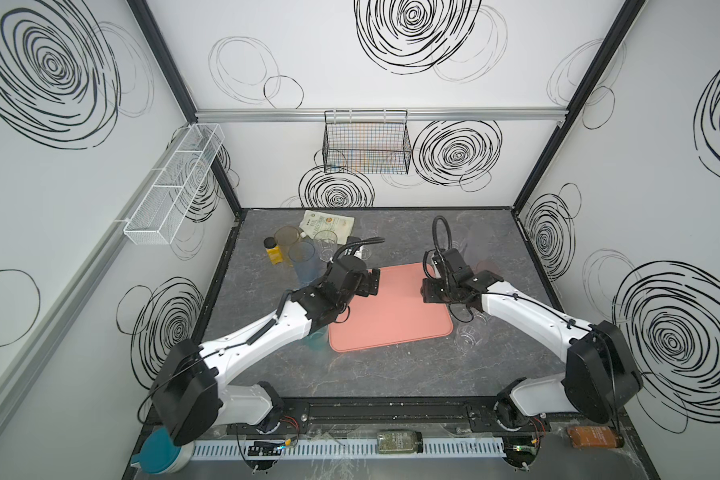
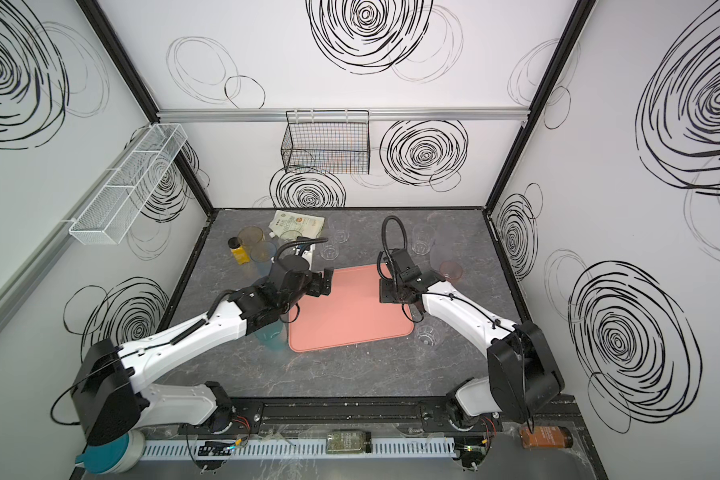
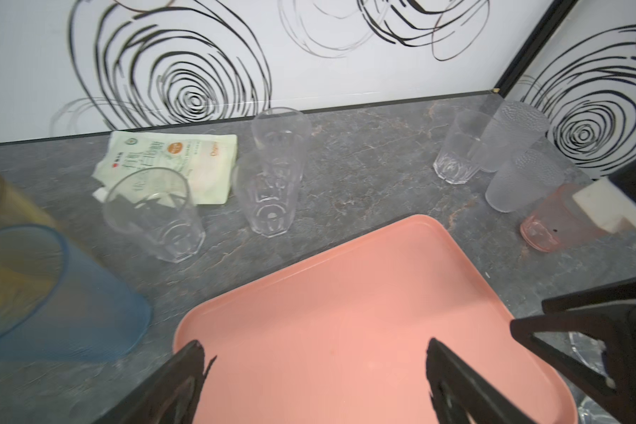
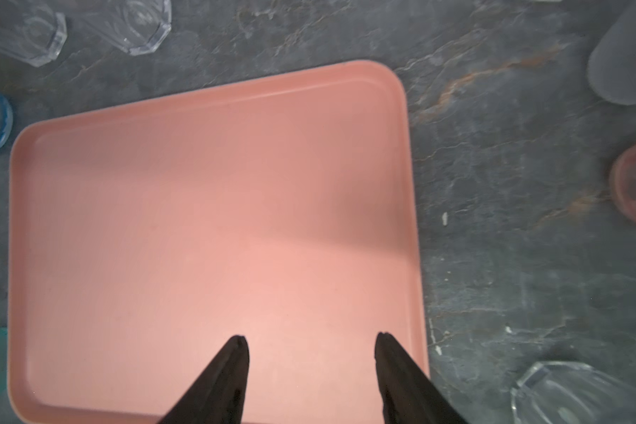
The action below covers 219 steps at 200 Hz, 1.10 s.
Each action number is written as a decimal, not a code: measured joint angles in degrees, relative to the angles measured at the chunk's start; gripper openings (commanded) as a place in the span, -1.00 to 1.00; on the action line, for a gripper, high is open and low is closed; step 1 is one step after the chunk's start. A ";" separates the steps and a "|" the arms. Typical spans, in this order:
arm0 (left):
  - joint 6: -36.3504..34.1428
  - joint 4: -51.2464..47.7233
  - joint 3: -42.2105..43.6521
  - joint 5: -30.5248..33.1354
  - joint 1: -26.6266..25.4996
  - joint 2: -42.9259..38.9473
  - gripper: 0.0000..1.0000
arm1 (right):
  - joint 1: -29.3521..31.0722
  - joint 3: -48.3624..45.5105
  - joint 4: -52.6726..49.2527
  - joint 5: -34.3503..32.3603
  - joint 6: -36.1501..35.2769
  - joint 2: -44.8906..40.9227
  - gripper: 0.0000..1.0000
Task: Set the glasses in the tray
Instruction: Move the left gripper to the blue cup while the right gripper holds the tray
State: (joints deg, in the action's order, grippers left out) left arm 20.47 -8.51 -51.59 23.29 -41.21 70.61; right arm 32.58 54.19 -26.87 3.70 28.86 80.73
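Note:
The salmon-pink tray (image 1: pixel 391 324) lies mid-table, and its floor (image 4: pixel 199 220) shows bare. Over its far-left part my left gripper (image 1: pixel 373 281) hangs wide open and empty; its fingertips frame bare tray (image 3: pixel 314 348). My right gripper (image 1: pixel 427 292) is open and empty over the tray's right side (image 4: pixel 311 339). The glasses stand around the tray: a blue one (image 1: pixel 304 259) and an amber one (image 1: pixel 287 237) at the back left, a teal one (image 1: pixel 314 338) under my left arm, clear faceted ones (image 3: pixel 268 205), frosted ones (image 3: pixel 522 183), a pink one (image 2: pixel 451 270), and a clear one (image 1: pixel 470 336) by the tray's right front corner.
A yellow black-capped bottle (image 1: pixel 273 251) and a white pouch (image 1: pixel 329 224) sit among the back-left glasses. A black wire basket (image 1: pixel 366 143) hangs on the back wall and a white mesh shelf (image 1: pixel 175 187) on the left wall. Two bottles (image 1: pixel 399 441) lie on the front rail.

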 measured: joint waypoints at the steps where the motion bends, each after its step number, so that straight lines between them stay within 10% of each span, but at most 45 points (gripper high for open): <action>1: 0.02 -0.39 0.17 0.22 0.11 -0.48 0.92 | 0.31 0.02 0.00 0.04 0.04 0.00 0.20; 97: 2.08 -12.09 5.90 -8.02 23.82 -18.93 0.92 | 21.79 10.36 2.10 -0.28 7.23 8.31 0.17; 219: 5.70 -14.16 15.72 -15.30 39.87 -29.07 0.92 | 31.71 30.53 3.26 3.85 7.54 24.44 0.22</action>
State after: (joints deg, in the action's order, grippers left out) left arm 26.17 -22.68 -35.88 7.99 -1.34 41.54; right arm 64.29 84.73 -23.62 7.55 36.40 105.16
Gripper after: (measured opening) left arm 0.960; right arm 0.610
